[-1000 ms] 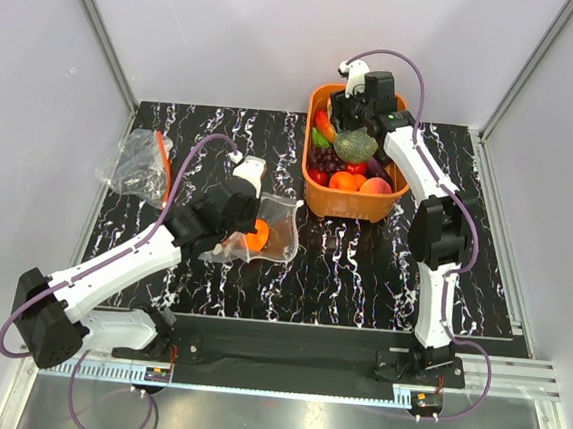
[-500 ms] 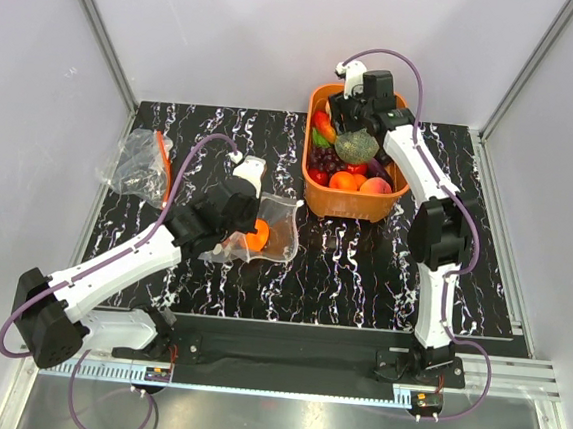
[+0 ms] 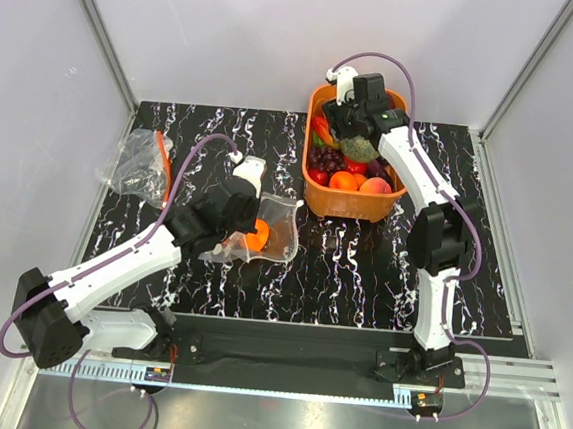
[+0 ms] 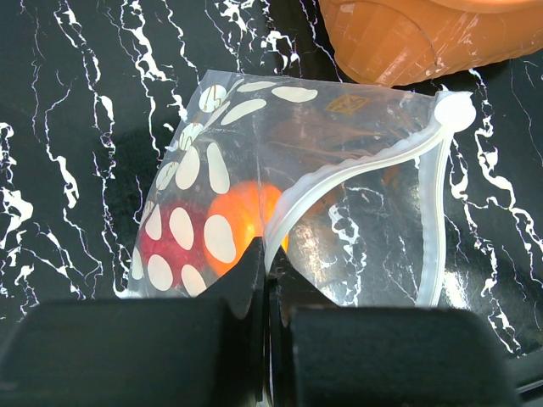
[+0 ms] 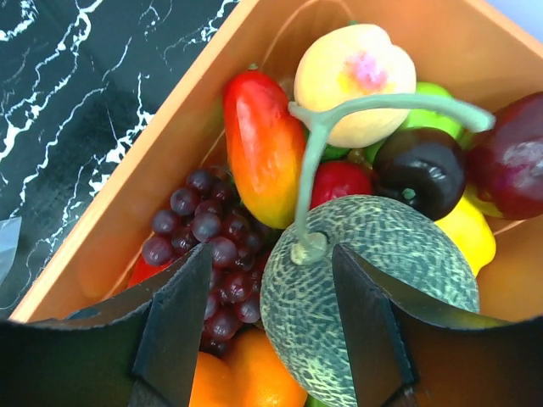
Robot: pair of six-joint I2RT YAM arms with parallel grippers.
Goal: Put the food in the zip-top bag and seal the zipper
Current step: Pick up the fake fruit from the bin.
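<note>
**Op:** Right gripper (image 5: 271,254) spread wide, straddling the melon (image 5: 373,288) in the basket (image 5: 127,186); I've no grip on it.

**Spotter:** Left?

**Op:** Left gripper (image 4: 265,254) pinched tight on the zipper (image 4: 365,165) (mouth gaping). Orange fruit (image 4: 246,220) sits inside the zip-top bag (image 4: 382,246).

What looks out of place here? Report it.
A crumpled clear bag lies bunched at the table's far left corner, away from the work. Otherwise nothing spilled: the left gripper pinches the zipper.

Clear dotted plastic bag (image 3: 277,226) with round orange toy fruit (image 3: 256,236) inside lies on marbled black worktop (image 3: 362,271), left of orange plastic basket (image 3: 352,206).
</note>
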